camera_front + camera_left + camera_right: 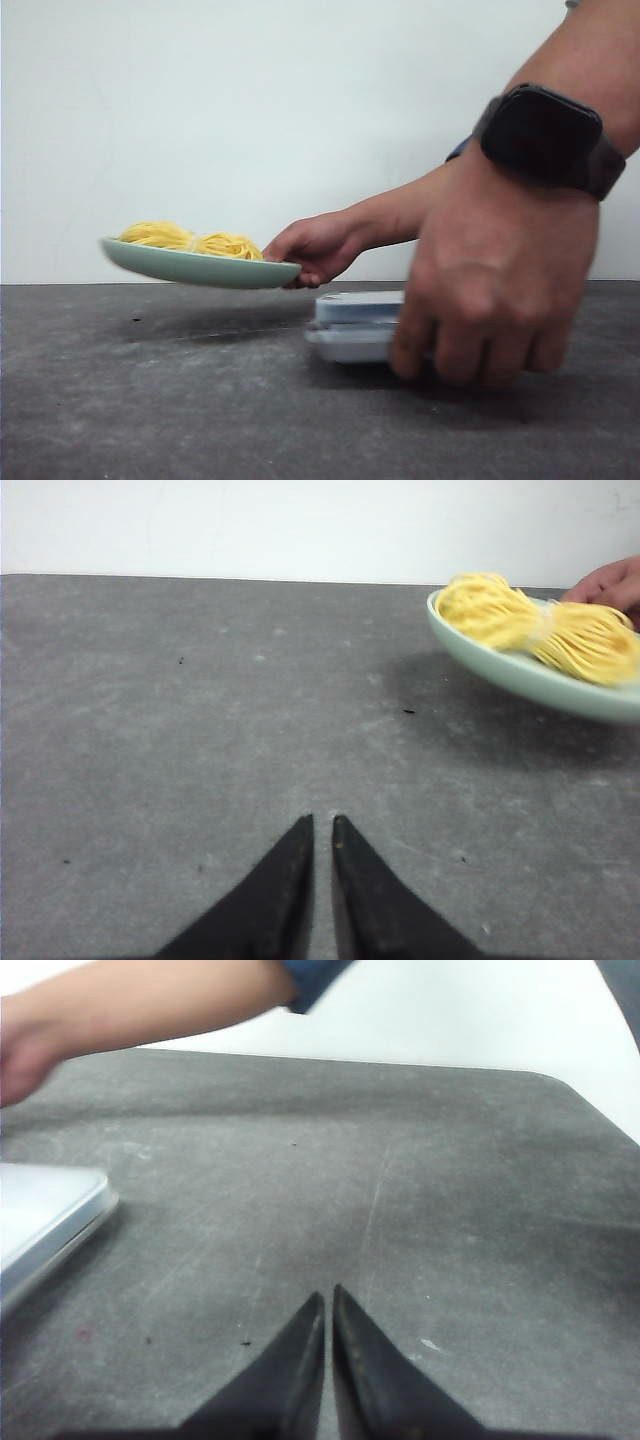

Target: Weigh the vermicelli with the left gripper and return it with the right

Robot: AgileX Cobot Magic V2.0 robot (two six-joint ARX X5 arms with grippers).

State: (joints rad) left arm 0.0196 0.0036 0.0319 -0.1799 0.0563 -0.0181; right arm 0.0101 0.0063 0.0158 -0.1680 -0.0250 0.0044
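The vermicelli (192, 240) (540, 626), a yellow coiled bundle tied with a whitish band, lies on a pale green plate (190, 268) (520, 675). A person's hand (315, 250) holds that plate in the air above the table. My left gripper (322, 822) is shut and empty over bare table, well short of the plate. My right gripper (328, 1295) is also shut and empty over bare table. Neither gripper shows in the front view.
A flat white-grey scale (355, 325) (45, 1215) sits on the dark grey table (150, 400). A second hand (495, 270) wearing a black watch (545, 135) grips the scale's right side. A forearm (140, 1005) reaches across the right wrist view.
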